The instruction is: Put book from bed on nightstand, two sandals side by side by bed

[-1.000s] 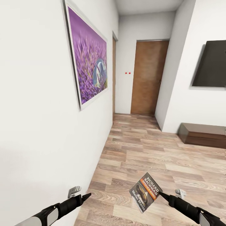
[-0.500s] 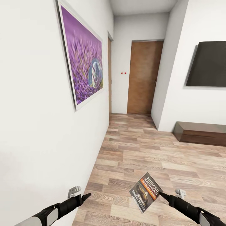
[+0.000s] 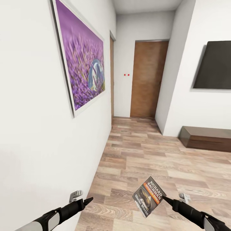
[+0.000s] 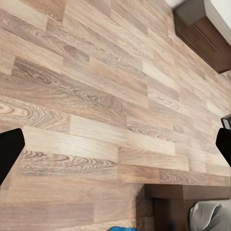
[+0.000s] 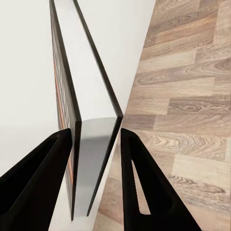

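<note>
The book (image 3: 148, 196), a fairly thick dark hardback with an orange band, hangs tilted above the wood floor with my right gripper (image 3: 164, 199) shut on its edge. In the right wrist view the book (image 5: 91, 159) stands edge-on between the black fingers (image 5: 33, 183). My left gripper (image 3: 84, 201) is low and close to the white wall, open and holding nothing, its fingers (image 4: 9, 149) wide apart. In the left wrist view a corner of the bed (image 4: 183, 202) shows, with a bright blue sliver (image 4: 120, 228) beside it, too small to name. The nightstand is out of view.
A white wall (image 3: 38, 160) with a purple framed picture (image 3: 83, 64) runs close along my left. A hallway leads ahead to a brown door (image 3: 147, 80). At the right hang a black screen (image 3: 213, 65) and below it stands a low dark cabinet (image 3: 205, 138).
The camera has moved, so the purple picture has slid left and grown larger. Both arms and the book keep the same pose in the view.
</note>
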